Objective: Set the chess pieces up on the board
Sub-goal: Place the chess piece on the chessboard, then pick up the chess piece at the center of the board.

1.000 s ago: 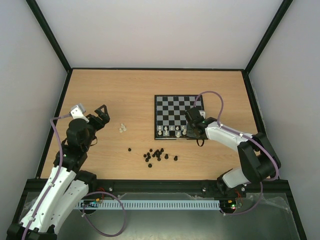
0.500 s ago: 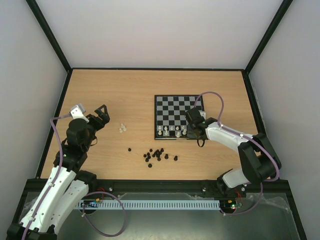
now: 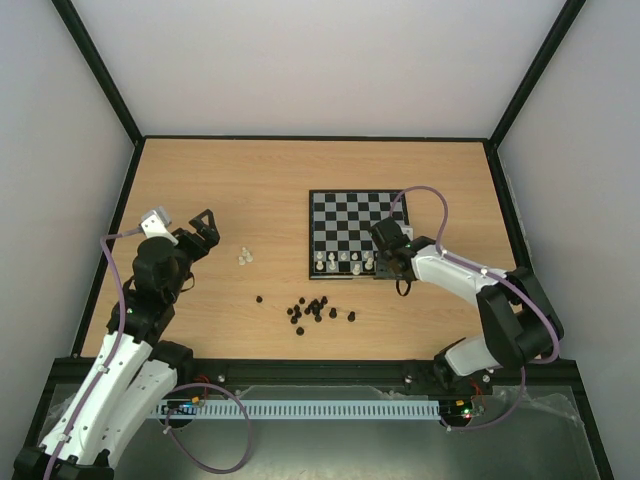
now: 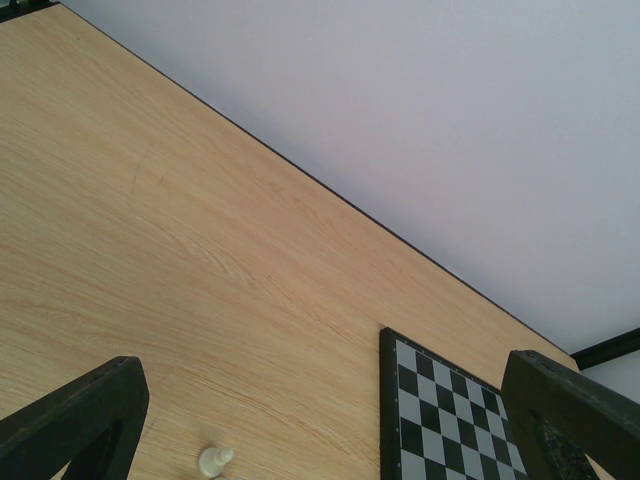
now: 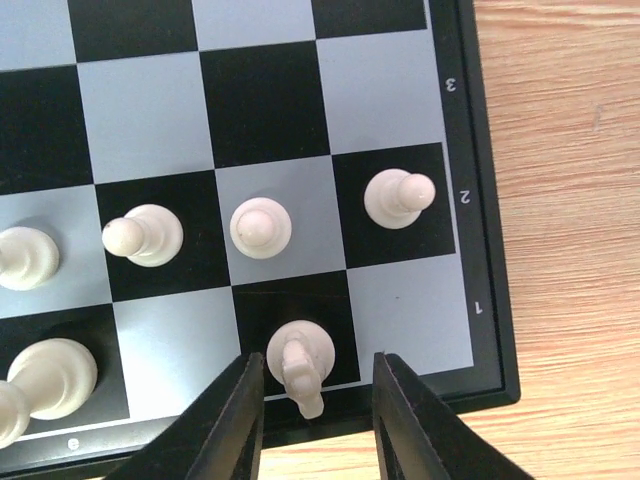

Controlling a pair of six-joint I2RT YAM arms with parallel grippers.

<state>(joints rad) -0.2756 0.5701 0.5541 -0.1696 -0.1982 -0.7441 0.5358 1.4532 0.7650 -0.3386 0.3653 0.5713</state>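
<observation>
From above, the board [image 3: 345, 222] lies right of centre on the surface [image 3: 230, 180], with chess pieces [image 3: 343, 262] lined along its near edge. The right tool [image 3: 377, 264] sits at the board's near right corner.

In the left wrist view, the left tool [image 4: 322, 365] gapes wide and holds nothing.

In the right wrist view, the right tool's fingers [image 5: 235, 415] stand slightly parted either side of a white piece [image 5: 300, 352] on a dark edge square, gripping nothing.

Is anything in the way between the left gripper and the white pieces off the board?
No. Only bare table lies between the left gripper and the white pieces; the black pieces sit further right.
</observation>
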